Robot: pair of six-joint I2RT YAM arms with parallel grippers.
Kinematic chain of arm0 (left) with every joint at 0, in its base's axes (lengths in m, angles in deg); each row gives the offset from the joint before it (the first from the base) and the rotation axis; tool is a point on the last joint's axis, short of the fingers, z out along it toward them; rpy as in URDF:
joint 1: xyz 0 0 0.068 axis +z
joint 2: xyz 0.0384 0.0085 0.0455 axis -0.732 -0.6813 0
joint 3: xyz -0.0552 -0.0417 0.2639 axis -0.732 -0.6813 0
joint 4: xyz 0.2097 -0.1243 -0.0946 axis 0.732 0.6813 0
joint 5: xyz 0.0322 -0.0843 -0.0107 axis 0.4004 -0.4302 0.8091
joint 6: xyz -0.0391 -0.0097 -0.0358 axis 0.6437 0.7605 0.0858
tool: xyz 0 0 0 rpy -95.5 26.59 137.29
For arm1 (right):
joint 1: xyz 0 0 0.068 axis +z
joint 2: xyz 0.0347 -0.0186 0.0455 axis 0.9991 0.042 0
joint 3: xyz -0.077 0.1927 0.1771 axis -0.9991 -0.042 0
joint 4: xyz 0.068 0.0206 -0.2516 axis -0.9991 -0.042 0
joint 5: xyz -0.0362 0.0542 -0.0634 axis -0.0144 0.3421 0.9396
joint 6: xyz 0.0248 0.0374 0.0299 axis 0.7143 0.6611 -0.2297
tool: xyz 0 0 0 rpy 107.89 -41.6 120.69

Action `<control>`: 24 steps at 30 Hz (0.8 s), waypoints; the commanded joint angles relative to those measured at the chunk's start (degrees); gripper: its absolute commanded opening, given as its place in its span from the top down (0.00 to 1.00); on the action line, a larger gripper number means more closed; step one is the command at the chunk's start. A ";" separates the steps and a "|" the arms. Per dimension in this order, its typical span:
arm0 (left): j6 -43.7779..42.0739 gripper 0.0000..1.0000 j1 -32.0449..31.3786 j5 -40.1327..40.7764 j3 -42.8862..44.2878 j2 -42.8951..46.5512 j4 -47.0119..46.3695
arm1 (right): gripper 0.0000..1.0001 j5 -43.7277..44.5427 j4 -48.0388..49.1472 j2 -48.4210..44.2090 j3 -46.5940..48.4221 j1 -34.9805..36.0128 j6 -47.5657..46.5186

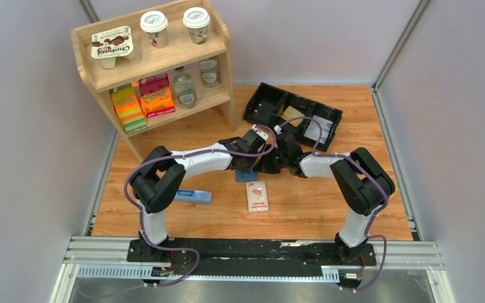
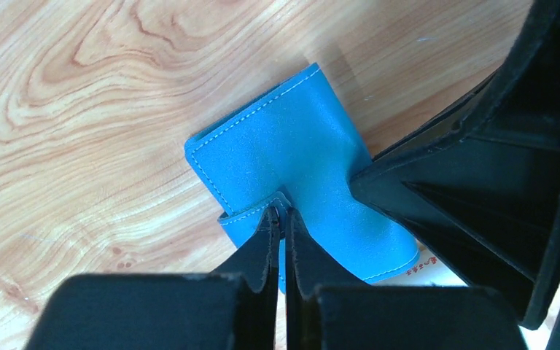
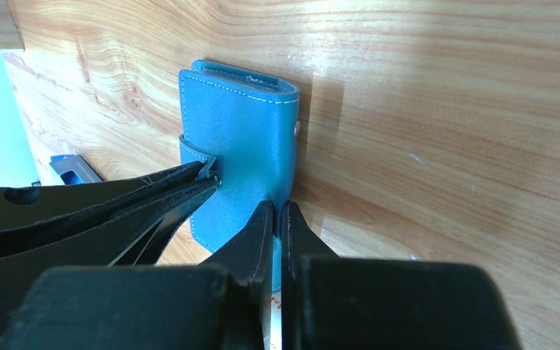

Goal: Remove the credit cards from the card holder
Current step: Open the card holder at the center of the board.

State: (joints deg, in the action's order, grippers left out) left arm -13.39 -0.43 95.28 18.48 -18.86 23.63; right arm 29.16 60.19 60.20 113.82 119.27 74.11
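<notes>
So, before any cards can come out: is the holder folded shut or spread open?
Folded shut: the holder has its two panels stacked, edges together at the top, with no slots or cards showing.

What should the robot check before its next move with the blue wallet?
1. Left gripper pinches the closing strap of the light blue leather folding card holder: ok.
2. Right gripper is clamped on the holder's edge: ok.
3. Holder unfolded so the slots show: not ok, it is folded shut.
4. Credit cards in sight inside the holder: cannot tell, none show.
5. Grippers grip different spots: ok.
</notes>
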 commanded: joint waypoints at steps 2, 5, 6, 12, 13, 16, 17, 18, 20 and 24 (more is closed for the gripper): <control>2.47 1.00 2.39 -0.22 -2.76 1.59 -1.68 | 1.00 4.02 -3.62 -0.89 -2.52 -0.04 -2.07; 6.16 1.00 6.60 -4.86 -6.37 6.76 -5.97 | 1.00 4.37 -3.44 -1.60 -2.96 -0.30 -1.90; 8.78 1.00 8.88 -6.27 -9.08 7.83 -7.12 | 1.00 4.55 -3.27 -1.86 -3.05 -0.48 -1.81; 20.30 1.00 17.24 -17.79 -19.72 14.87 -18.02 | 1.00 6.30 -4.93 -3.18 -1.48 -1.01 -2.95; 21.19 1.00 17.68 -20.24 -20.26 14.78 -19.60 | 0.99 6.65 -5.37 -3.27 -0.95 -1.01 -3.39; 24.88 1.00 19.70 -25.70 -21.67 14.17 -23.03 | 0.95 7.97 -7.30 -3.45 0.64 -1.01 -4.35; 25.42 1.00 19.80 -26.32 -21.67 14.43 -23.48 | 0.91 8.15 -7.66 -3.62 1.25 -1.01 -4.71; 25.33 1.00 19.80 -27.37 -21.50 15.04 -23.48 | 0.85 8.59 -7.83 -3.88 1.78 -1.01 -4.97; 25.24 1.00 19.71 -28.78 -20.62 16.18 -25.76 | 0.62 10.16 -10.46 -5.11 2.40 -1.01 -5.24; 24.02 1.00 19.36 -31.33 -18.25 18.99 -26.73 | 0.25 16.22 -13.36 -10.20 2.31 -1.10 -5.59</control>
State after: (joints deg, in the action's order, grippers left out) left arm 9.87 19.24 69.16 -3.23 -4.81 2.08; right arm 36.54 52.48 55.76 114.89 118.68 70.72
